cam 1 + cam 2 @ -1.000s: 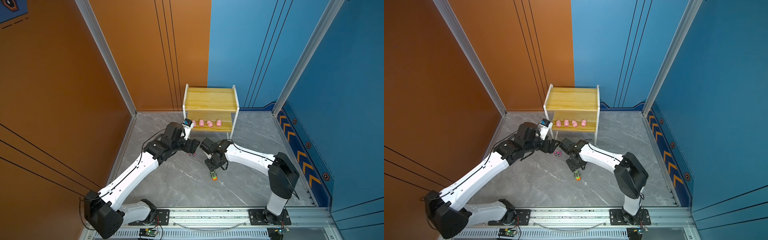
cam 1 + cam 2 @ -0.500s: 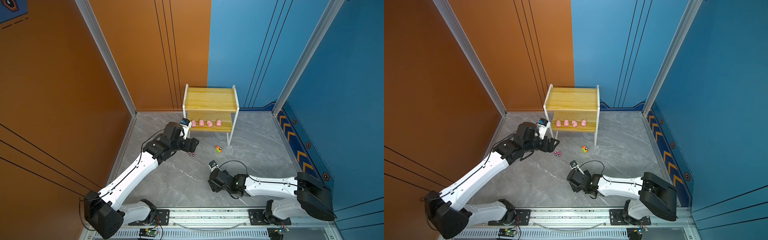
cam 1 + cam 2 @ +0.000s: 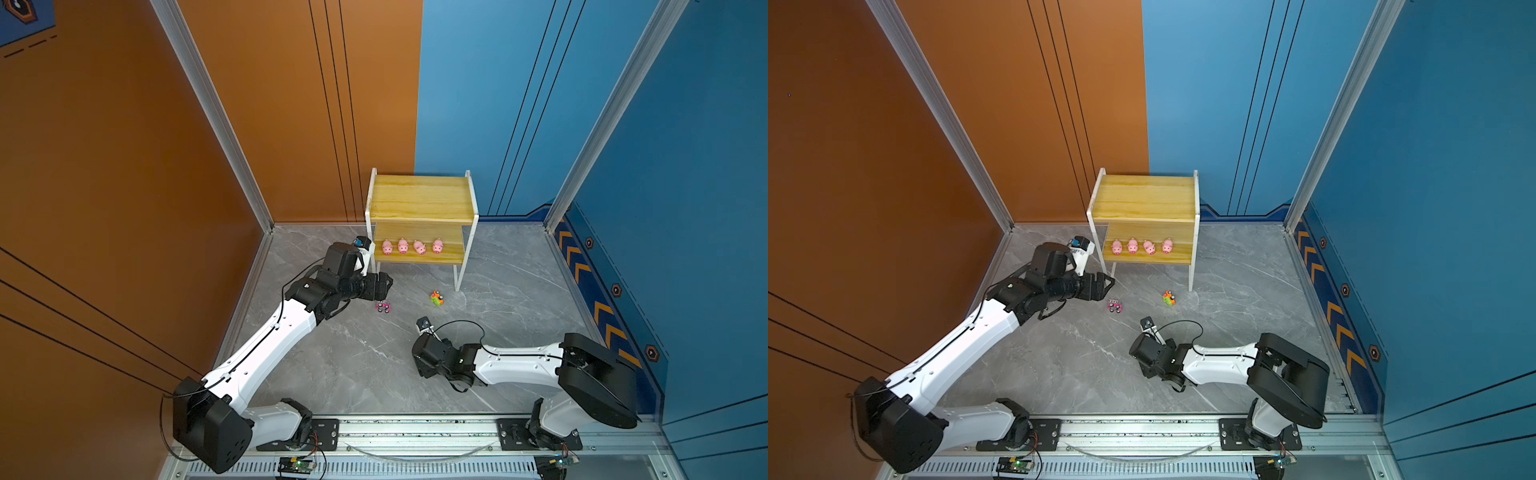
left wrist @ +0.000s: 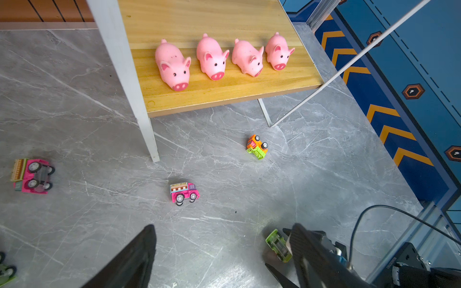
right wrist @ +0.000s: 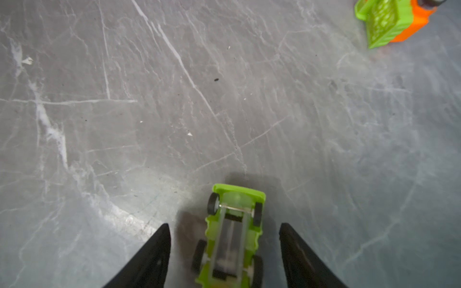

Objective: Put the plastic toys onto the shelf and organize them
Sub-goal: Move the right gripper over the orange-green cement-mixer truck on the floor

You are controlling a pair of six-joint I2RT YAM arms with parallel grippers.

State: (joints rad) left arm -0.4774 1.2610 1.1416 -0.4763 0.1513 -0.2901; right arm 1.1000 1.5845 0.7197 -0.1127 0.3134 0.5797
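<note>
Several pink pigs [image 4: 214,59] stand in a row on the lower board of the shelf [image 3: 419,197]. On the floor lie two pink cars on their sides, and an orange-green car [image 4: 257,147] [image 3: 436,298] near the shelf's right front leg. A green car [image 5: 232,237] lies wheels-up between the fingers of my right gripper [image 5: 224,234]. That gripper is open, with a gap on each side of the car. My left gripper [image 3: 386,284] hangs open and empty by the shelf's left front leg.
Another green car [image 4: 6,273] shows at the edge of the left wrist view. The shelf's thin white legs [image 4: 147,139] stand close to my left gripper. The right arm's wrist [image 3: 432,353] is low over the grey floor. Orange and blue walls enclose the floor.
The right arm has pulled back from beside my left gripper toward the front rail. The orange-green car now lies by the shelf's right leg. The left arm has hardly moved.
</note>
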